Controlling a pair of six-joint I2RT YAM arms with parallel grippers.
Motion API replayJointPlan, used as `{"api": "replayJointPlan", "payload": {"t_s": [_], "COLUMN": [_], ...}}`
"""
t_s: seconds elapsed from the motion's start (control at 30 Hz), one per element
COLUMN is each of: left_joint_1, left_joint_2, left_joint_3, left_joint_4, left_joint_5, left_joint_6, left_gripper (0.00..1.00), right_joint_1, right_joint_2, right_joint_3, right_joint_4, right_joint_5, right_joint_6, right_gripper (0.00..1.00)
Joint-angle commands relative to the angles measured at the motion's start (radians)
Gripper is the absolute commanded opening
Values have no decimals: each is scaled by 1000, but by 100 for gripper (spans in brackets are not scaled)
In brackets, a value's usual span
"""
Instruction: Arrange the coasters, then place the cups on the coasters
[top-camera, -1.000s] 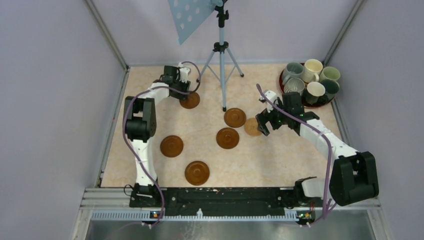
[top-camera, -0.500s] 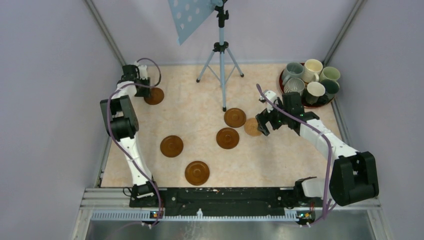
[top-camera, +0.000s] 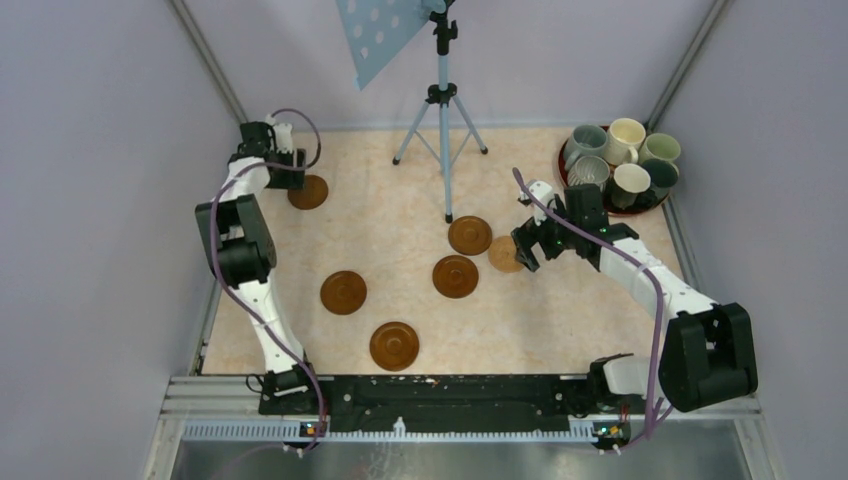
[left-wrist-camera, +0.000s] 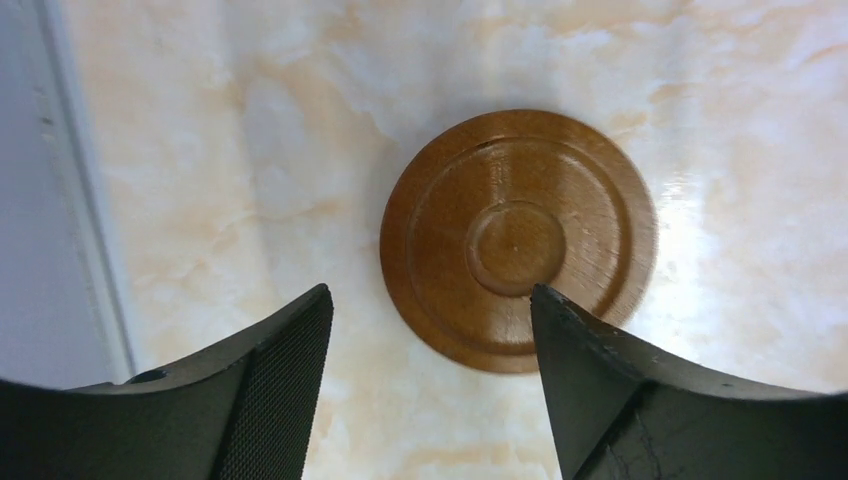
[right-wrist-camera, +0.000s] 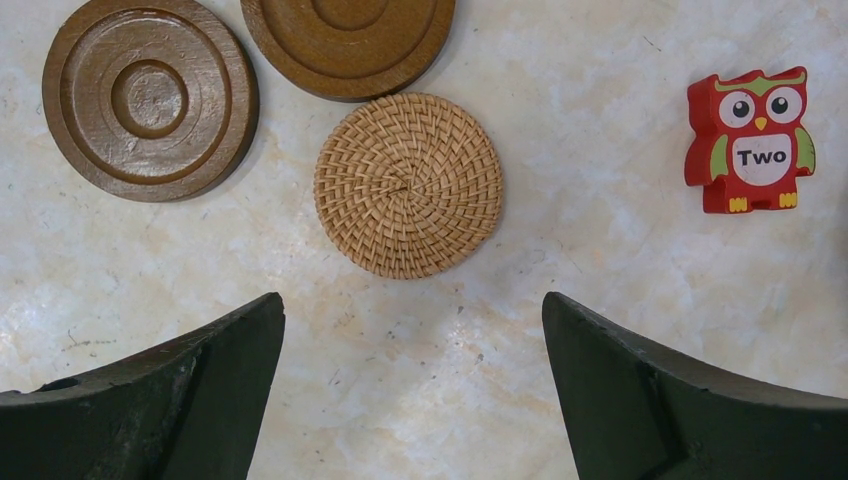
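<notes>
Between the left gripper's (left-wrist-camera: 428, 300) spread fingers (left-wrist-camera: 270, 390) a dark brown wooden coaster (left-wrist-camera: 518, 240) lies flat on the marbled table (left-wrist-camera: 250, 150), its raised centre ring facing up. The jaws stand apart and hold nothing, and in the wrist view the right-hand fingertip overlaps the disc's near edge. From above, this coaster sits in the far left corner of the table, close to the left wall, with the left arm stretched out over it.

Over on the right, the right gripper (right-wrist-camera: 412, 300) hangs with its jaws wide apart and empty above a round woven coaster (right-wrist-camera: 408, 185). Just beyond the woven disc lie two wooden coasters, one to its far left (right-wrist-camera: 150, 100) and one (right-wrist-camera: 348, 45) just beside its far edge; whether that pair touches cannot be told. A red owl block (right-wrist-camera: 750, 140) marked "Two" stands well to the right.

In the overhead view two more wooden coasters lie apart on the near half of the table, one left of centre (top-camera: 343, 292) and one nearer the arm bases (top-camera: 394, 345). Six cups (top-camera: 626, 133) are crowded together on a red tray (top-camera: 563, 168) in the far right corner. A tripod (top-camera: 441, 100) stands at the far middle.
</notes>
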Motion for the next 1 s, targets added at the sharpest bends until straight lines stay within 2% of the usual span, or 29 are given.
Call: {"api": "replayJointPlan", "payload": {"t_s": [0.0,0.07,0.2,0.47,0.7,0.97], "left_joint_1": [6,6,6,6,3,-26], "left_joint_2": [-242,-320,-468,-692,-801,-825], "left_joint_3": [9,-54,-239,-565,-754,-854], "left_joint_4": [-25,-46,-126,-289,-337,-260], "left_joint_5": [63,153,343,454,439,393], "left_joint_6": [8,43,205,497,650,631], "left_gripper": [79,80,84,94,94,89], "right_joint_1": [1,0,1,1,0,1], "right_joint_2": [-16,-23,-30,-48,-47,-41], "right_joint_3": [52,53,55,55,55,55], "right_joint_4": [-6,-6,-10,-14,-16,-16], "right_joint_5": [-1,-4,-15,-35,-37,-32], "right_joint_6": [-12,-12,-10,-9,-9,-7], "right_gripper": [98,98,98,98,98,98]}}
